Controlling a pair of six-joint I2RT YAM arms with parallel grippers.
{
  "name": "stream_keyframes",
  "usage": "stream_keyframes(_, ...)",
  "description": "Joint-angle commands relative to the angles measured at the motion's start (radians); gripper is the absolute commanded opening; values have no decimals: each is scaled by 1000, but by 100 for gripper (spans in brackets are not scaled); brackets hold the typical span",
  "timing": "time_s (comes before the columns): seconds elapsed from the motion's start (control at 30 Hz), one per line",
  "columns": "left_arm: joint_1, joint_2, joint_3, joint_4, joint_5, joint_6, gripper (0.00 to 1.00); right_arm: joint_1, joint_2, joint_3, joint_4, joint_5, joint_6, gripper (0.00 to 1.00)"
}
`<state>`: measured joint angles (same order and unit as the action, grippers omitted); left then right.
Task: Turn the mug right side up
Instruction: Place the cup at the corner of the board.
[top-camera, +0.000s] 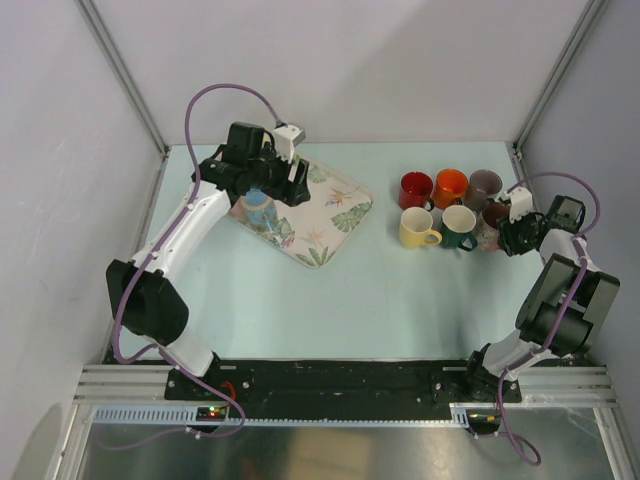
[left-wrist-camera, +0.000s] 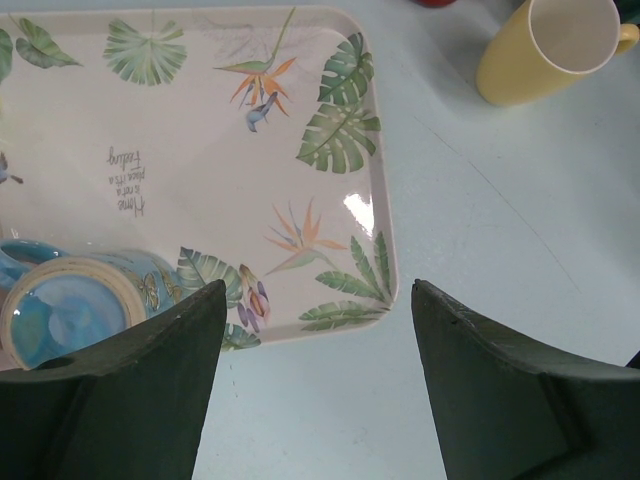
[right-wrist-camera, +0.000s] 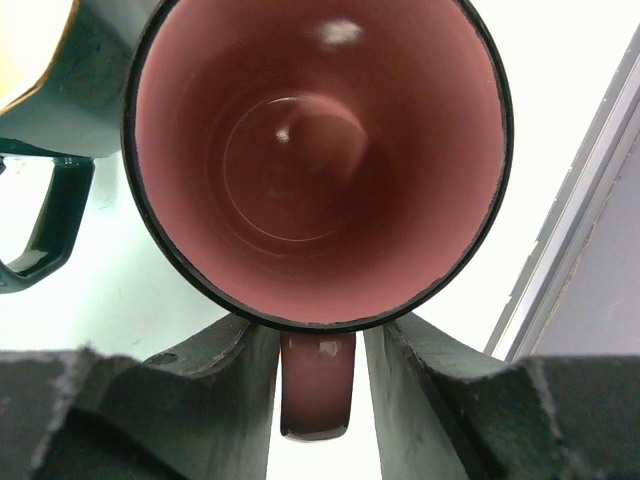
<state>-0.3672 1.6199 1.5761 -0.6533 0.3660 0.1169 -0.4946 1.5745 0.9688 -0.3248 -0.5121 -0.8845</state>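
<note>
From above, the right claw (top-camera: 512, 232) is just a dark block beside the maroon mug (top-camera: 493, 224), close to the table's (top-camera: 380, 300) right edge. Its own camera shows more. That mug stands mouth up and its handle hangs between the two fingers. The fingers are parted a little, with a thin strip of light on one side of the handle, so they flank it without clamping. The same view shows the green mug (right-wrist-camera: 100, 100) right beside the maroon one and a metal rail (right-wrist-camera: 575, 230) close on the other side, so there is little room there.

The left claw (left-wrist-camera: 318, 290) hangs wide open over the near corner of the flowered tray (left-wrist-camera: 250, 150), holding nothing. Its camera shows the blue mug (left-wrist-camera: 75, 305) on the tray just beside one finger, with a cream-ringed end turned toward the lens. I can't say whether that end is the mouth or the foot. In the overhead view the arm covers only part of this mug.

The tray sits askew toward the far left of the table. The red (top-camera: 415, 187), orange (top-camera: 450, 184) and brown (top-camera: 484, 185) mugs line the far right. The yellow mug (top-camera: 418, 228) stands in front of them, in the same row as the green and maroon ones. The middle and the near edge are bare tabletop.
</note>
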Motion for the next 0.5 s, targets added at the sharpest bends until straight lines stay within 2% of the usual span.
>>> stream_keyframes(0.0,-10,-26,2,19,-5,19,79,16,6,8,64,-4,-10,42)
stream_keyframes(0.27,-14,-24,-6,19,-5,17,78,60,24,12,91,18,-13,42)
stream_keyframes(0.47,-15,-33,-21,18,-19,29,78,55,20,26,46,33,-44,45)
